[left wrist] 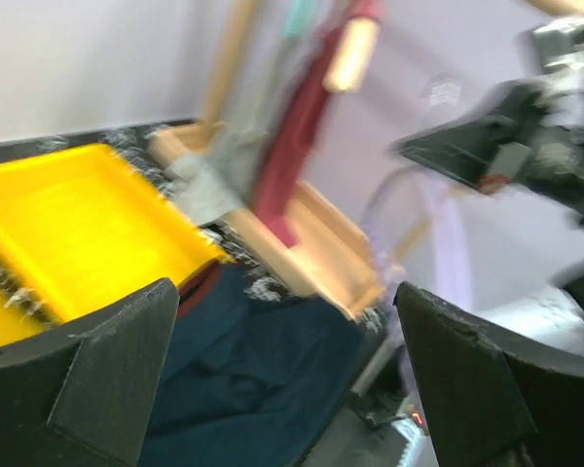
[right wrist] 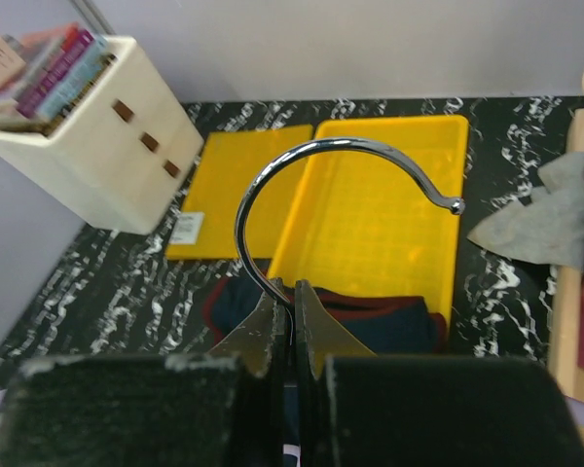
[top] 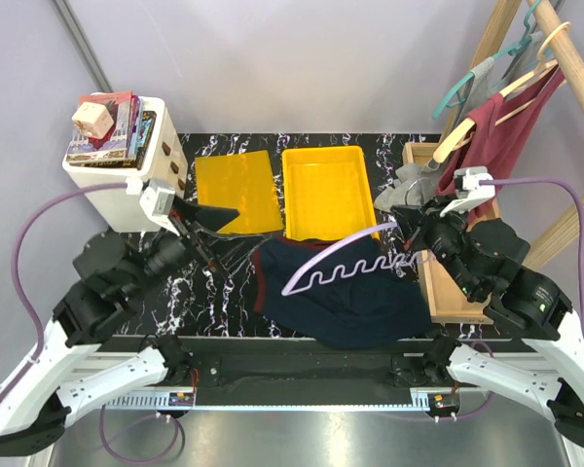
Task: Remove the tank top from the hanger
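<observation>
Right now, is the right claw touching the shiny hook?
Touching. The right wrist view shows the right claw pinched shut on the stem of the shiny hook.

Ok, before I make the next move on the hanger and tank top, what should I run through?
1. Right claw shut on the chrome hanger hook: ok.
2. Left claw open, ready to take cloth: ok.
3. Left claw pinning the navy tank top: not ok; it hovers to the left of the cloth and holds nothing.
4. Straps clear of the lavender hanger: cannot tell; the hanger is held up above the cloth.
5. Left wrist view sharp enough to aim by: not ok, blurred.
</observation>
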Motion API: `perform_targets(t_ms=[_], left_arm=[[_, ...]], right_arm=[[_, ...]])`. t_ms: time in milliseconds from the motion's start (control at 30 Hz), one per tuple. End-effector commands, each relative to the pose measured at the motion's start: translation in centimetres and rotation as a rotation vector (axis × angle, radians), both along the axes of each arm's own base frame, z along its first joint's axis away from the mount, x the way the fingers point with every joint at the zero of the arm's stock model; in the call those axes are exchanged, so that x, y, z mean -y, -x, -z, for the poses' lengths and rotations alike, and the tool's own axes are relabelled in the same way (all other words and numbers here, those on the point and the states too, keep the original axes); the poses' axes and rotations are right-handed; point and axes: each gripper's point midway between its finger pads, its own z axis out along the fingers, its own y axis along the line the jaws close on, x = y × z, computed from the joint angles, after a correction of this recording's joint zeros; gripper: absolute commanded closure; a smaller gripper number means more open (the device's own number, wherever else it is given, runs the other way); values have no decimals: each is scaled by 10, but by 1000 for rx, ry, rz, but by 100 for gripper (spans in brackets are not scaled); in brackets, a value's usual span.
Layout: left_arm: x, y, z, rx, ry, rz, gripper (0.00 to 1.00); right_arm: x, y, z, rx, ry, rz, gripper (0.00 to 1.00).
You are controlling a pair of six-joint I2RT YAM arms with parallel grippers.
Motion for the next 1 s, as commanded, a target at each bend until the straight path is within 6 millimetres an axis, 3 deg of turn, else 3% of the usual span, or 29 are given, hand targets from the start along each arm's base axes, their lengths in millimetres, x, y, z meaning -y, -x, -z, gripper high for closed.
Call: perform_targets(t_ms=[0,67,133,167,200,400,533,600,633,700,733,767,800,867,967], left_arm=[[61,28,-3,11,-118,379,2],[78,44,0,-21,-147,504,3],[94,40,12,-18,-195,502,3],[102,54,15,-6,-211,540,3],[108,55,20,-6,-232,544,3],[122,44,56,-49,-376,441,10],[121,39,69,-85,-396,388,44],[123,34,66,-84,-383,362,79],[124,32,61,-80,-372,350,99],[127,26,46,-54,-344,327,100],[128,25,40,-41,-338,324,100],[128,20,29,-19,-324,298,100],[131,18,21,0,-305,296,100],[133,9,6,43,-292,255,100],[145,4,-9,85,-290,266,100]], right_arm=[[14,-1,4,-15,105,46,100],[14,-2,4,-20,114,49,100],[15,-4,5,-28,124,59,100],[17,-3,3,-26,122,63,100],[19,-2,3,-28,124,69,100],[28,8,-10,-8,83,60,100],[32,16,-15,-4,58,43,100],[30,21,-18,0,38,11,99],[29,23,-19,0,32,0,92],[30,30,-28,7,13,-30,55],[31,34,-33,10,0,-42,43],[33,41,-37,8,-16,-61,25],[39,48,-53,34,-55,-73,14],[51,63,-71,74,-109,-98,1],[81,89,-113,179,-216,-103,0]])
